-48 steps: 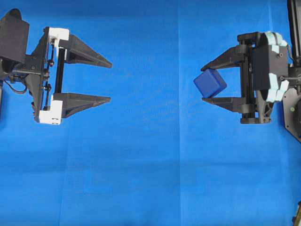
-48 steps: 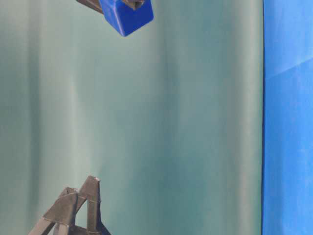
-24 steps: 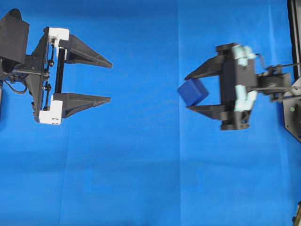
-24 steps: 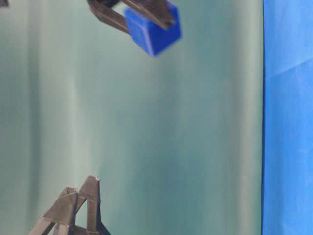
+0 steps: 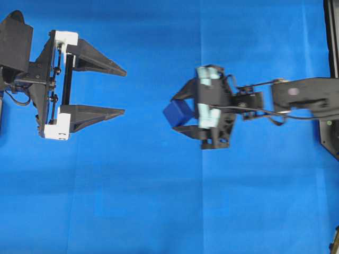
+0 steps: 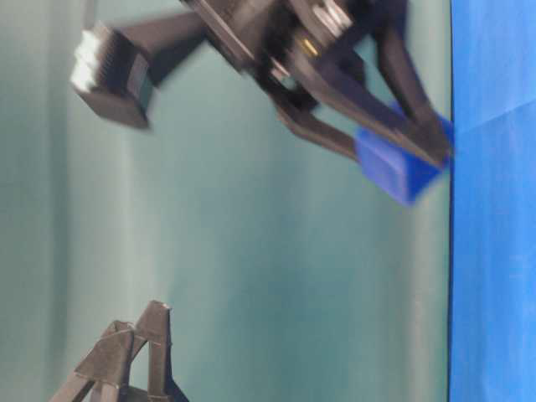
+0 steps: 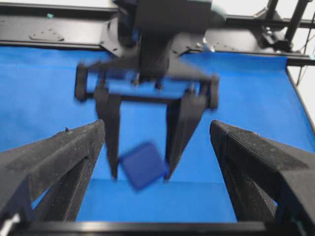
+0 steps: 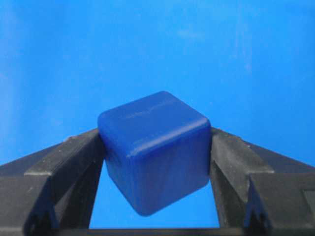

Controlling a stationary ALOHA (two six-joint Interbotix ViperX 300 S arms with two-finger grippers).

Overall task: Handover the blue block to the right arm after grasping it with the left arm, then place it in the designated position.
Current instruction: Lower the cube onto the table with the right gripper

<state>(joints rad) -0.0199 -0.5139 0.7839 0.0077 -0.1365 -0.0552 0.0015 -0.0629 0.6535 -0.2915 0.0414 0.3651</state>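
**Block carried in the right gripper, placing still to be done**

In the overhead view we saw the right gripper [image 5: 177, 114] near the middle of the frame, its fingers pinching the blue block [image 5: 177, 111] from above and below in the picture; the right arm [image 5: 302, 98] stretched in from the right edge; the left gripper [image 5: 123, 90] sat at the left of the frame, its fingers spread wide and empty, well apart from the block; the blue cloth [image 5: 159, 211] lay under both.

In the table-level view, which was blurred, the block [image 6: 395, 168] showed at the right of the frame between the dark fingers, near the cloth [image 6: 494, 251] but, as far as we could tell, not yet touching it.

In the left wrist view the left arm's own fingers [image 7: 59, 157] framed the lower corners, spread; between them, at centre, the block [image 7: 143, 165] hung tilted in the right gripper's tips.

In the right wrist view the block [image 8: 155, 150] filled the lower centre, squeezed on two opposite faces, one corner turned toward the camera; bare cloth [image 8: 157, 44] lay beyond.

We judged the handover done and the placing in hand; to do it well we would lower slowly until the block's underside met the cloth, level the tilt so it did not roll, and only then part the fingers; the left arm should stay clear; no mark for the spot showed, so we could not tell how close it was.
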